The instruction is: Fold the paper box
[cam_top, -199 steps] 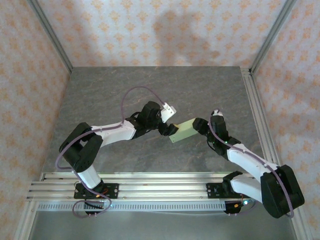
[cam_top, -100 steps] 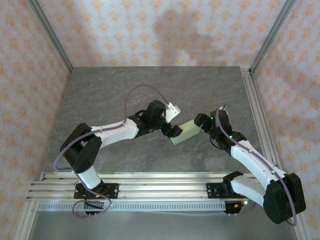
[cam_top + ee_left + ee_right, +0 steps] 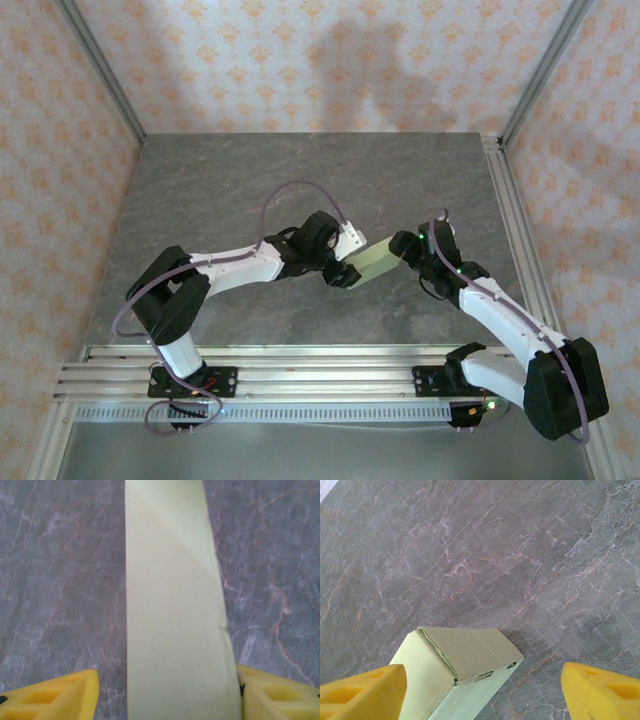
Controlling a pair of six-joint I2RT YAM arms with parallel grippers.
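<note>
The paper box is a pale green, folded-up rectangular box lying on the grey table, between the two arms. My left gripper straddles its near-left end. In the left wrist view the paper box runs up between the yellow fingers. The right finger touches its edge and the left finger stands a gap away, so my left gripper is open. My right gripper is at the other end. There the paper box shows a closed end flap with tabs tucked in, and my right gripper hangs wide open over it.
The grey marbled table has patterned walls on three sides. An aluminium rail runs along its right edge, and the arms' mounting rails cross the near edge.
My left gripper has slid toward the near edge onto the box's end. The right arm has opened its gripper wider, staying by the other end. The box has barely shifted.
</note>
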